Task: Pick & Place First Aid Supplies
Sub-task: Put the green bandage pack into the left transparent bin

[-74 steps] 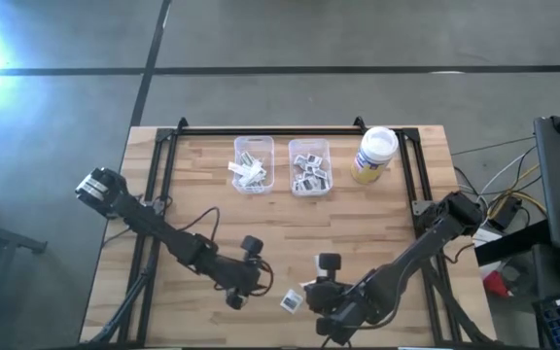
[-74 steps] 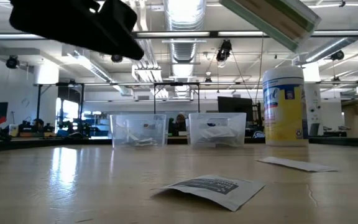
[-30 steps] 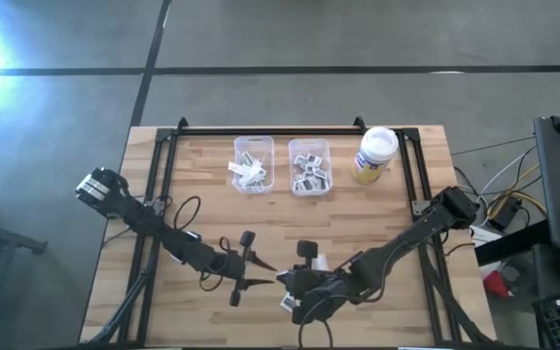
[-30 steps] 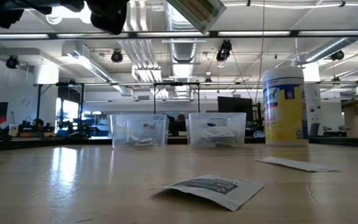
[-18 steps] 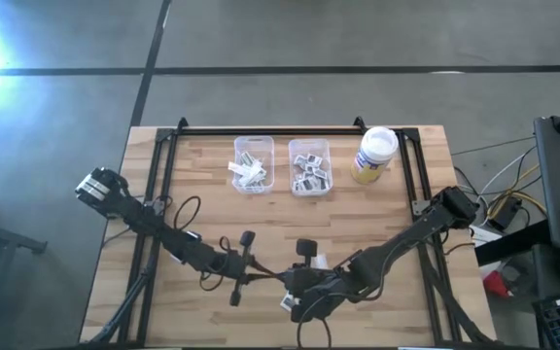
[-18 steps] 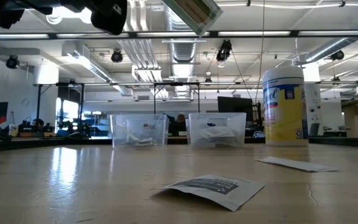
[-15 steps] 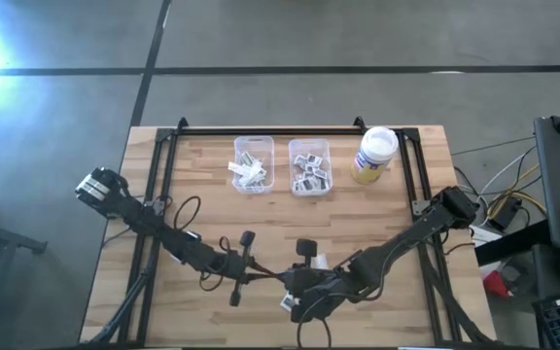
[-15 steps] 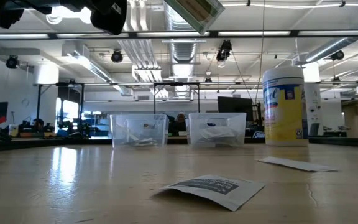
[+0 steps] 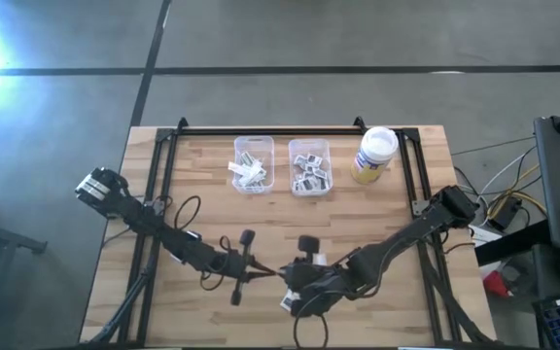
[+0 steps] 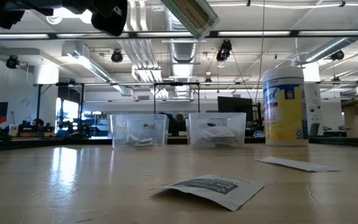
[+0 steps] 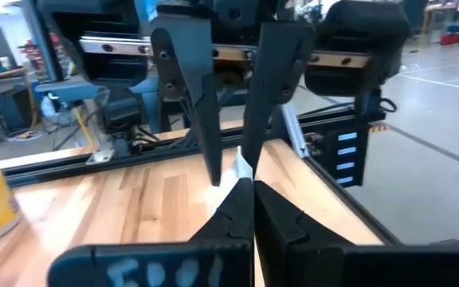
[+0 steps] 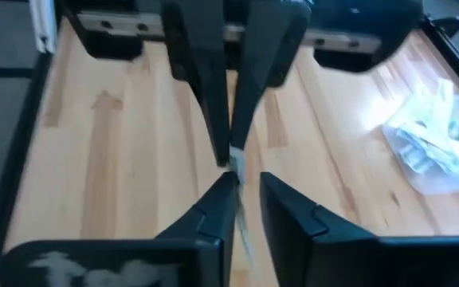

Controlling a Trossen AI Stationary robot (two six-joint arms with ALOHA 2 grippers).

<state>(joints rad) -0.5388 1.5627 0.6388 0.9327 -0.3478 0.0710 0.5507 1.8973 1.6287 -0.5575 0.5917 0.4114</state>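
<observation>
I see a pale wooden surface (image 9: 202, 209), planked, with a soft sheen in the low view. The two bins (image 9: 253, 163) are clear, glossy plastic. The packet (image 10: 210, 188) looks like matt, crinkled paper. My gripper fingers (image 11: 186, 96) are smooth, matt black plastic, and the frame rail (image 9: 270, 130) is black metal.

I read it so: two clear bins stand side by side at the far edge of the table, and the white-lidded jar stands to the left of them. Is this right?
Not quite. The high view shows the jar to the right of the right-hand clear bin, not to the left of the left-hand clear bin. The rest holds.
</observation>
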